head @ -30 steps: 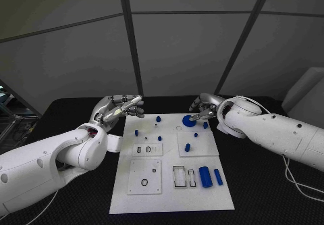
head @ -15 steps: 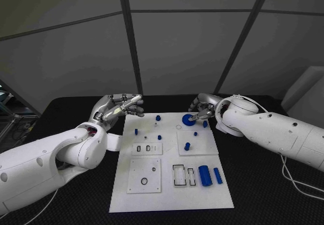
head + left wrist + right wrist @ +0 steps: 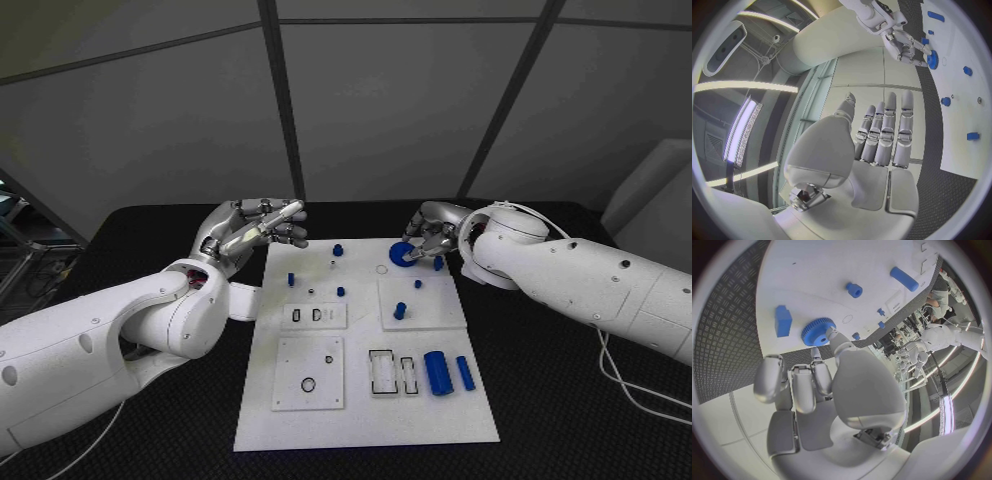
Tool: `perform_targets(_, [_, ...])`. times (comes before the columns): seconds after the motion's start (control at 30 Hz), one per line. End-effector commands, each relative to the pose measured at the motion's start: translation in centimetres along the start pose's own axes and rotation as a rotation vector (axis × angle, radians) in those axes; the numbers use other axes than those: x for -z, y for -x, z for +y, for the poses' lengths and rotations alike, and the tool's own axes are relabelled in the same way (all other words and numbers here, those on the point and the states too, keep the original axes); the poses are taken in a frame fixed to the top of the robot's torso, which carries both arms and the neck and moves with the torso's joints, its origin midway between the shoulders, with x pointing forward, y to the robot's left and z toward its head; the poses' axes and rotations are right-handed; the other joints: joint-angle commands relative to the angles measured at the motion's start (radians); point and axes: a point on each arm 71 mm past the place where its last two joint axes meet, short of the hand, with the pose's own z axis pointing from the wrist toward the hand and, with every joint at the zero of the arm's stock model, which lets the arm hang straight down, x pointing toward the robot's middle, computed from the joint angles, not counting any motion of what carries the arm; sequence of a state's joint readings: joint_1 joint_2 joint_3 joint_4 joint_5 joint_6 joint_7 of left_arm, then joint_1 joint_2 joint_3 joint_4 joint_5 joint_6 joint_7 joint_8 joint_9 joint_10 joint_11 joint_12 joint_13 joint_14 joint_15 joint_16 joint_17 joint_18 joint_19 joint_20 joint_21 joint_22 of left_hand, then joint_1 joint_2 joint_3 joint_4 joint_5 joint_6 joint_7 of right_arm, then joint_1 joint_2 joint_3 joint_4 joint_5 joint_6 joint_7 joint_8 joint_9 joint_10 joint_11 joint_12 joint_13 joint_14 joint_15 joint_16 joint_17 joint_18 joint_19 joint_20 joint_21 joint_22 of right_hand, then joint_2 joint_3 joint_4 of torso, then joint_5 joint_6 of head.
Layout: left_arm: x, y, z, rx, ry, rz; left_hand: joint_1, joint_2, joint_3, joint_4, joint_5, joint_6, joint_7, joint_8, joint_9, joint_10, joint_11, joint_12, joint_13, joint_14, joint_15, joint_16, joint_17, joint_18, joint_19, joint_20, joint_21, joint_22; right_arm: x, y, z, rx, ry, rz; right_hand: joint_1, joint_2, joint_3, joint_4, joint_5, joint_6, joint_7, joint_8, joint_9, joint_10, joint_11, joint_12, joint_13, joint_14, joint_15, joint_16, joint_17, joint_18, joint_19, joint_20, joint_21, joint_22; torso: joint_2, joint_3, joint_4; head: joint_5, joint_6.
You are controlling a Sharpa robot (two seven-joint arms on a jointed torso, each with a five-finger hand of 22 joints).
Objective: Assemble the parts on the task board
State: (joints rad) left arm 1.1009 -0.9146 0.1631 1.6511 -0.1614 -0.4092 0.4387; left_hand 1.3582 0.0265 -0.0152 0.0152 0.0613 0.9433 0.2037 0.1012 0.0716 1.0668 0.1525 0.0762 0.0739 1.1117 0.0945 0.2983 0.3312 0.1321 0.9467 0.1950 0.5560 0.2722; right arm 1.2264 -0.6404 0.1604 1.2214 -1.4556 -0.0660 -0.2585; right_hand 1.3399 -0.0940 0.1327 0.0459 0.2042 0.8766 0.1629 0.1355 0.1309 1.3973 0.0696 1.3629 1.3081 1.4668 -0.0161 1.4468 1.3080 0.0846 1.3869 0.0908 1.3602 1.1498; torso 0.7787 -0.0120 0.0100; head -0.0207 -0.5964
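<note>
While the blue gear [image 3: 402, 254] sits up at about one o'clock on the task board [image 3: 368, 400], we hold it with our right hand [image 3: 433, 232], fingers pinched on its rim; the right wrist view shows the gear [image 3: 817, 331] toothed, with a fingertip [image 3: 831, 335] against its edge. Whether it touches the board or hangs just above, we cannot tell. Just beside the gear, toward three o'clock, a small blue block [image 3: 438, 265] stands on the board. Lower down, at about four o'clock, a thick blue cylinder [image 3: 437, 375] and a thinner blue bar [image 3: 466, 375] lie side by side. Our left hand [image 3: 257, 228] hovers off the board's edge at about eleven o'clock, well apart from the gear, fingers straight and close together, holding nothing.
</note>
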Motion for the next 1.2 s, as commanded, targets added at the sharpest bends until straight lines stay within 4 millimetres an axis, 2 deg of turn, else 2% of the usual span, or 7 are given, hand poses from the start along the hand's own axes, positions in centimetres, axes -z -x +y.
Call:
perform_targets(0.03, [-0.1,-0.1,-0.1,0.002,-0.008,0.015,0.000,0.011,-0.008,0.000,-0.001,-0.002,0.002,-0.006,-0.001,-0.008,0.001,-0.005,-0.001,-0.007,0.002,0.000,0.001,0.045,-0.008,0.000,0.007,0.001,-0.1,-0.1,0.0,0.016,-0.002,0.021,0.004,0.005,-0.004,0.000,0.004,0.001,-0.004,0.007,0.001,0.004,0.000,0.004,0.001,0.063,0.006,0.005,0.020,-0.006,0.006,0.004,0.007,0.001,0.001,-0.0002,0.0005,0.001,-0.001])
perform_targets(0.5, [-0.1,-0.1,-0.1,0.002,-0.008,0.015,0.000,0.011,-0.008,0.000,-0.001,-0.002,0.002,-0.006,-0.001,-0.008,0.001,-0.005,-0.001,-0.007,0.002,0.000,0.001,0.045,-0.008,0.000,0.007,0.001,-0.3,-0.7,-0.1,0.025,-0.008,0.046,0.014,0.022,-0.001,0.002,0.014,0.011,-0.006,0.019,0.006,0.013,-0.002,0.019,0.022,0.064,0.005,0.011,0.028,-0.007,0.008,0.005,0.012,0.010,0.001,0.0001,0.0003,0.003,-0.004])
perform_targets(0.67, [-0.1,-0.1,-0.1,0.001,-0.007,0.014,0.000,0.011,-0.008,0.000,-0.001,-0.002,0.002,-0.006,-0.001,-0.008,0.001,-0.005,-0.001,-0.007,0.002,0.000,0.001,0.045,-0.008,0.000,0.007,0.001,-0.4,-0.7,-0.1,0.034,-0.012,0.041,0.027,0.040,0.007,-0.002,0.023,0.045,-0.009,0.041,0.014,0.019,-0.005,0.027,0.034,0.063,0.002,0.012,0.029,-0.007,0.008,0.003,0.016,0.015,0.000,-0.0001,0.0001,0.003,-0.007])
perform_targets(0.8, [-0.1,-0.1,-0.1,0.001,-0.007,0.014,0.000,0.011,-0.008,0.000,-0.001,-0.002,0.002,-0.006,-0.001,-0.008,0.001,-0.005,-0.001,-0.007,0.002,0.000,0.001,0.045,-0.008,0.000,0.007,0.001,-0.4,-0.5,0.0,0.052,-0.013,0.008,0.061,0.077,0.043,-0.017,0.011,0.099,-0.024,0.071,0.026,0.029,-0.017,0.039,0.050,0.063,-0.007,0.013,0.030,-0.008,0.009,-0.002,0.020,0.021,0.001,0.0002,0.0003,0.003,-0.008])
perform_targets(0.87, [-0.1,-0.1,-0.1,0.001,-0.007,0.013,0.000,0.011,-0.008,0.000,-0.001,-0.002,0.002,-0.006,-0.001,-0.008,0.001,-0.005,-0.001,-0.007,0.002,0.000,0.001,0.045,-0.008,0.000,0.007,0.001,-0.3,-0.3,0.1,0.057,-0.007,-0.028,0.072,0.094,0.062,-0.026,0.010,0.149,-0.044,0.103,0.040,0.047,-0.033,0.058,0.074,0.063,-0.019,0.015,0.032,-0.008,0.010,-0.011,0.023,0.026,0.000,0.0004,0.0004,0.004,-0.007])
perform_targets(1.0, [-0.1,-0.1,-0.1,0.001,-0.006,0.013,-0.002,0.014,-0.010,0.001,-0.001,-0.001,0.001,-0.008,-0.001,-0.008,0.001,-0.005,-0.001,-0.009,0.002,0.001,0.005,0.046,-0.013,0.001,0.010,0.004,-0.2,0.1,0.5,0.063,0.017,-0.087,0.070,0.098,0.072,-0.032,0.015,0.168,-0.058,0.122,0.051,0.055,-0.044,0.065,0.083,0.064,-0.030,0.016,0.035,-0.010,0.014,-0.023,0.028,0.036,0.000,0.0008,0.0016,0.004,-0.006])
perform_targets(1.2, [-0.1,-0.1,-0.1,0.001,-0.003,0.013,-0.002,0.016,-0.011,0.001,-0.001,-0.003,0.002,-0.009,-0.001,-0.011,0.002,-0.007,-0.001,-0.010,0.002,0.001,0.007,0.046,-0.015,0.002,0.012,0.005,0.2,0.5,1.3,0.055,0.060,-0.155,0.070,0.099,0.077,-0.035,0.019,0.169,-0.061,0.127,0.054,0.054,-0.048,0.063,0.082,0.064,-0.034,0.017,0.035,-0.011,0.016,-0.027,0.030,0.040,0.000,-0.0001,0.0009,0.004,-0.005])
